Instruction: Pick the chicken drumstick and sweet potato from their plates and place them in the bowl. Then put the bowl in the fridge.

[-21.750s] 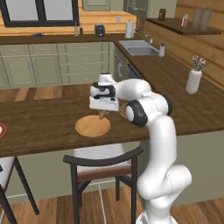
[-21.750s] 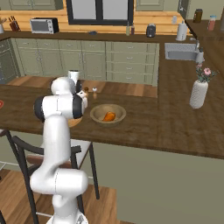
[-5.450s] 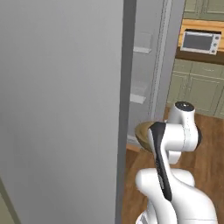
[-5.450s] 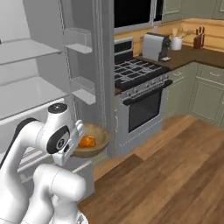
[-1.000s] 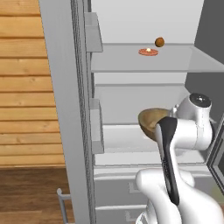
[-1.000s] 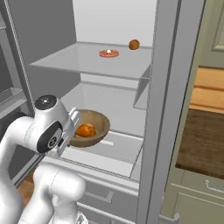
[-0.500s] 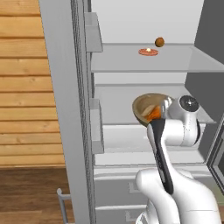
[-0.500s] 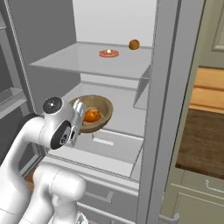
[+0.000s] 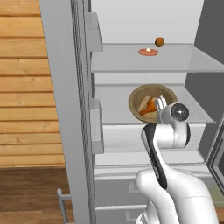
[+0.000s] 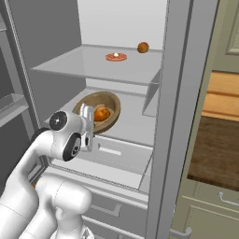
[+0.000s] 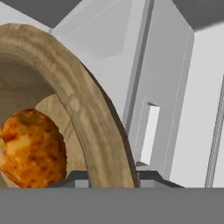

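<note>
The open fridge (image 9: 144,26) surrounds the scene: grey walls, a white interior, and two glass shelves, with door bins on the left side in the left base view. The white arm reaches forward into the middle compartment, and its jaws (image 11: 109,177) are clamped on the near rim of the bowl (image 9: 148,94), one finger inside the wall and one outside, as the hand view shows up close. The bowl sits just ahead of the jaws, tilted so its mouth faces back toward the robot, and hangs over the middle glass shelf (image 10: 135,123); whether its base touches the shelf cannot be told. Inside the bowl, right beside the jaws, lies the glossy orange chicken drumstick (image 11: 30,148), and next to it a paler tan lump that looks like the sweet potato (image 9: 143,104). Well above the jaws, on the upper shelf (image 10: 84,63), rest a small red-rimmed dish (image 10: 115,57) and a dark brown ball (image 10: 143,47). Judging by this, the loading is finished and the last step is in hand: the next move calls for levelling the bowl, lowering it onto the middle shelf, then releasing the rim and backing out without spilling the food.
</note>
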Available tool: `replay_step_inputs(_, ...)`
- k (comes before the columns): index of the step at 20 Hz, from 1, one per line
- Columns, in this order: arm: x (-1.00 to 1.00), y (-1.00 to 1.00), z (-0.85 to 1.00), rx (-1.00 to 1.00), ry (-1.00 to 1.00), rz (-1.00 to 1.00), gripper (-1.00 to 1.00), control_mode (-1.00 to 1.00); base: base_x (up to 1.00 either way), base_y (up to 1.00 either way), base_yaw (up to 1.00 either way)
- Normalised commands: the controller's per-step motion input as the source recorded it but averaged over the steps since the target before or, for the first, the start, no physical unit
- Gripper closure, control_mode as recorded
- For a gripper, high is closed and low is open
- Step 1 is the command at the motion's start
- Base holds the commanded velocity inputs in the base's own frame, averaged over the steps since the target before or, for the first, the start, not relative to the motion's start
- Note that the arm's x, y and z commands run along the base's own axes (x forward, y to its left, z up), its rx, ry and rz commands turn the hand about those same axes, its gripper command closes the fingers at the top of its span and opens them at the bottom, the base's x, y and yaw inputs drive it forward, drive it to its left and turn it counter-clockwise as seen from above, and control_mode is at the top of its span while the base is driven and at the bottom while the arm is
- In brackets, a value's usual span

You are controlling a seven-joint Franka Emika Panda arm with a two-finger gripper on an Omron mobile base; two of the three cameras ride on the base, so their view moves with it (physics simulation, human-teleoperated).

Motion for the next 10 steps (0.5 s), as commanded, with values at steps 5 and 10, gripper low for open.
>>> replay_step_inputs(5,0.49,-0.27,0.00,-0.08,0.01,0.05,1.00,-1.00,0.00,0.00,0.00)
replay_step_inputs(10,0.49,-0.15,0.01,-0.04,0.05,0.04,1.00,-1.00,0.00,0.00,0.00)
